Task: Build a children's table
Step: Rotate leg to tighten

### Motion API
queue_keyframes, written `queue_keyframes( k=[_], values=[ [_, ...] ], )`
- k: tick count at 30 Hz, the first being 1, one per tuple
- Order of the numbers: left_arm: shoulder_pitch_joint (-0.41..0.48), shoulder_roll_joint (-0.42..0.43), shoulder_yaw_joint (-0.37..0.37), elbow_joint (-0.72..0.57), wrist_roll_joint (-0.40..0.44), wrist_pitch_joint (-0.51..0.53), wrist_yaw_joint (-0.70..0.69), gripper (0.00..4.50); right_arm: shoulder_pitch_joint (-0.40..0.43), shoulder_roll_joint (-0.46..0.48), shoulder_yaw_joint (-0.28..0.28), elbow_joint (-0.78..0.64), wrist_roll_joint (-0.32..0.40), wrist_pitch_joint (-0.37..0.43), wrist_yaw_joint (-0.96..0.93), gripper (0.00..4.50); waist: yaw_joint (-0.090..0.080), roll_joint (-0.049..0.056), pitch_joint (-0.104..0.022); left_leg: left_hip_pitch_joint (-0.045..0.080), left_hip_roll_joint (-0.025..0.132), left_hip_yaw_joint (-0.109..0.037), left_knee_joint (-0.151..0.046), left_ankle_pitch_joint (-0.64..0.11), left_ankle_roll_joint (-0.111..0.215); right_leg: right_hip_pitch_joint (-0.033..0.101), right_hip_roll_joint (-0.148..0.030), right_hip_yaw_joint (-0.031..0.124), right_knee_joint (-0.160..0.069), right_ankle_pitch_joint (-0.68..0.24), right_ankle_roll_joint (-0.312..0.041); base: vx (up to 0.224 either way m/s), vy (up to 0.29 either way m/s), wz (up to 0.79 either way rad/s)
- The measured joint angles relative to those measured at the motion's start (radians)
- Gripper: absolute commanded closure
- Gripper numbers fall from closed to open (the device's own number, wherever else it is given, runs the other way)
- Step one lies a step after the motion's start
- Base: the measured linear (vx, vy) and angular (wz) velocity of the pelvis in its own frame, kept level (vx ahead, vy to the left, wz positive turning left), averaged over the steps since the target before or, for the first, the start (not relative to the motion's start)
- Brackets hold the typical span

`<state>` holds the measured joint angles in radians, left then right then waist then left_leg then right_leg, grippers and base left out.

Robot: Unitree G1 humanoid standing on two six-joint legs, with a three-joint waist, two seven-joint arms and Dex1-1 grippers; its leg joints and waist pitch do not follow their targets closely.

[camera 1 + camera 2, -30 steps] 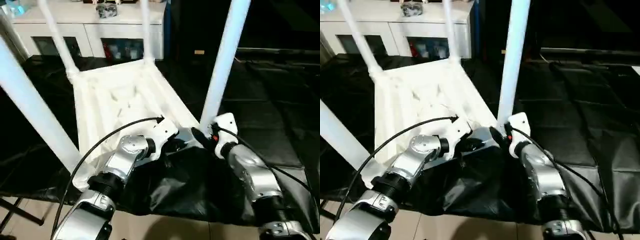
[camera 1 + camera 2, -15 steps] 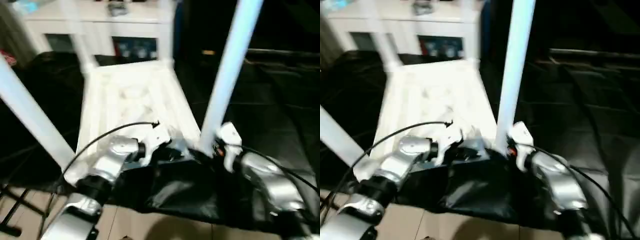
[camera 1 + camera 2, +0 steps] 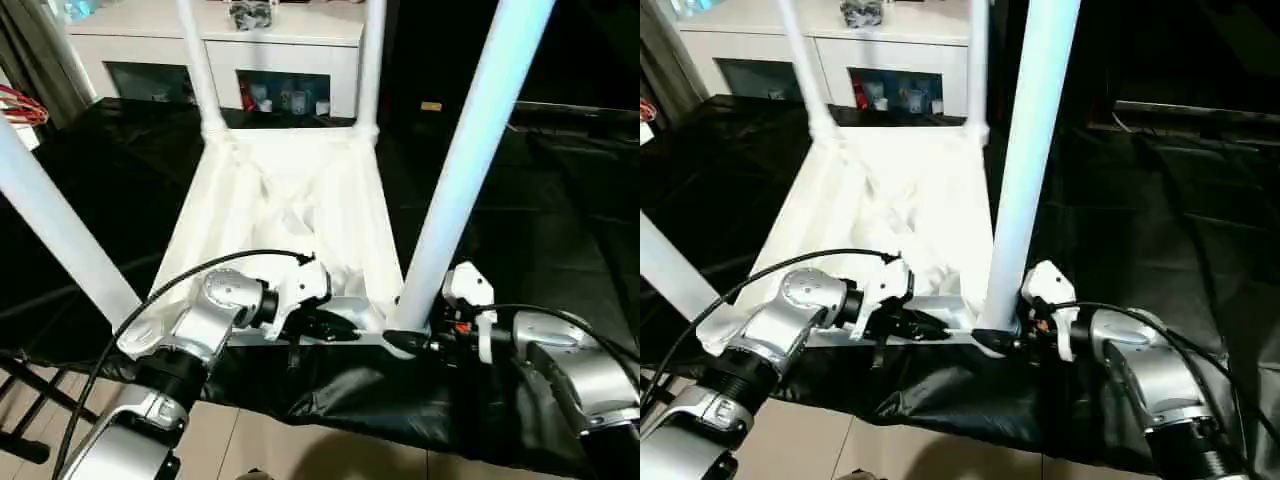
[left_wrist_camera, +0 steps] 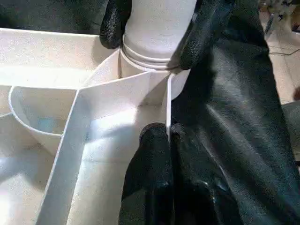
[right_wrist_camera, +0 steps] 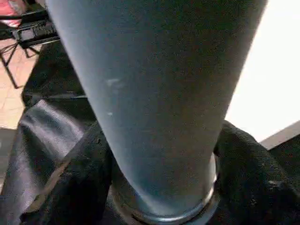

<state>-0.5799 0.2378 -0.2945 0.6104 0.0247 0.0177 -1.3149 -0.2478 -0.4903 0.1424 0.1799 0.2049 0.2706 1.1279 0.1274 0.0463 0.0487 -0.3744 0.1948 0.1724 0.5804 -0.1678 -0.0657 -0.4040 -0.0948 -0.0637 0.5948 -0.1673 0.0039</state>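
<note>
I've got the children's table [image 3: 290,200] upside down on a black sheet [image 3: 560,230], top flat w/ ribbed underside facing up, all four legs standing up out of the corner sockets. Behind it, a white cabinet [image 3: 220,50] w/ shelf openings along the far wall.

Near right leg [image 3: 470,150] rises steeply past my R forearm; near left leg [image 3: 60,230] slants up toward the left edge. Two far legs stand by the cabinet.

Right gripper [image 3: 405,343] sits at the base of the near right leg, black fingers [image 4: 206,28] wrapped on both sides of it just above the socket collar, clamped on the leg.

Left gripper [image 3: 335,330] is at the near rim of the top, just beside that same socket. Its fingers [image 4: 152,154] are pressed together, pinching a thin upright rib of the underside btwn them.
</note>
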Motion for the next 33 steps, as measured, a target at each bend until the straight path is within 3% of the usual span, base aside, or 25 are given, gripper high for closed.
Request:
queue_keyframes(
  k=[10, 12, 13, 16, 22, 25, 26, 33],
  values=[
    [0.012, 0.001, -0.001, -0.017, 0.003, 0.004, 0.031, 4.50, 0.002, 0.021, -0.010, 0.009, -0.003, 0.003, -0.016, 1.85, 0.003, 0.000, 0.000, 0.001, 0.001, 0.000, 0.000, 0.000, 0.000, 0.000, 0.000, 0.000, 0.001, 0.000, 0.000, 0.000, 0.000, 0.00],
    [0.012, -0.013, 0.016, -0.011, 0.023, 0.016, 0.114, 4.50, -0.009, 0.085, -0.037, 0.043, -0.024, -0.005, -0.128, 1.85, -0.006, -0.002, -0.001, 0.004, 0.001, 0.000, 0.000, 0.000, -0.001, 0.002, 0.001, 0.000, 0.001, 0.001, -0.001, 0.000, 0.000, 0.00],
    [0.010, -0.029, 0.032, -0.011, 0.044, 0.034, 0.184, 4.50, -0.027, 0.143, -0.060, 0.079, -0.046, -0.012, -0.230, 1.85, -0.020, -0.002, -0.001, 0.005, 0.001, 0.000, 0.001, 0.001, -0.001, 0.002, 0.001, 0.000, 0.001, 0.000, 0.001, 0.000, 0.000, 0.00],
    [0.005, -0.074, 0.040, -0.008, 0.060, 0.070, 0.282, 4.50, -0.049, 0.203, -0.092, 0.121, -0.060, -0.018, -0.378, 1.85, -0.043, -0.002, -0.001, 0.006, 0.000, 0.000, 0.001, 0.001, -0.001, 0.002, 0.000, 0.000, -0.001, -0.002, 0.003, 0.000, 0.000, 0.00],
    [-0.011, -0.141, 0.055, 0.020, 0.088, 0.095, 0.439, 4.50, -0.115, 0.333, -0.139, 0.200, -0.104, -0.030, -0.637, 1.86, -0.068, 0.002, -0.002, 0.007, -0.001, -0.001, -0.001, 0.000, -0.001, 0.001, 0.001, 0.000, -0.001, -0.001, 0.002, 0.000, 0.000, 0.00],
    [-0.014, -0.146, 0.058, 0.024, 0.091, 0.095, 0.465, 4.50, -0.130, 0.365, -0.141, 0.226, -0.126, -0.060, -0.699, 1.86, -0.071, 0.004, -0.002, 0.006, -0.001, -0.001, -0.003, 0.000, -0.001, 0.001, 0.001, -0.001, -0.001, 0.002, -0.001, 0.000, 0.000, 0.00],
    [-0.014, -0.148, 0.059, 0.023, 0.092, 0.095, 0.470, 4.50, -0.130, 0.372, -0.141, 0.233, -0.134, -0.079, -0.711, 1.30, -0.071, 0.005, -0.003, 0.006, -0.001, -0.001, -0.004, 0.000, -0.001, 0.000, 0.001, -0.001, -0.001, 0.002, -0.003, 0.000, 0.000, 0.00],
    [-0.014, -0.135, 0.056, 0.018, 0.089, 0.073, 0.418, 4.50, -0.103, 0.323, -0.143, 0.190, -0.101, -0.063, -0.580, 0.68, -0.063, 0.007, -0.002, 0.005, -0.001, -0.001, -0.006, 0.000, -0.001, -0.001, 0.001, -0.002, -0.003, 0.002, -0.003, 0.000, 0.000, 0.00]
  ],
)
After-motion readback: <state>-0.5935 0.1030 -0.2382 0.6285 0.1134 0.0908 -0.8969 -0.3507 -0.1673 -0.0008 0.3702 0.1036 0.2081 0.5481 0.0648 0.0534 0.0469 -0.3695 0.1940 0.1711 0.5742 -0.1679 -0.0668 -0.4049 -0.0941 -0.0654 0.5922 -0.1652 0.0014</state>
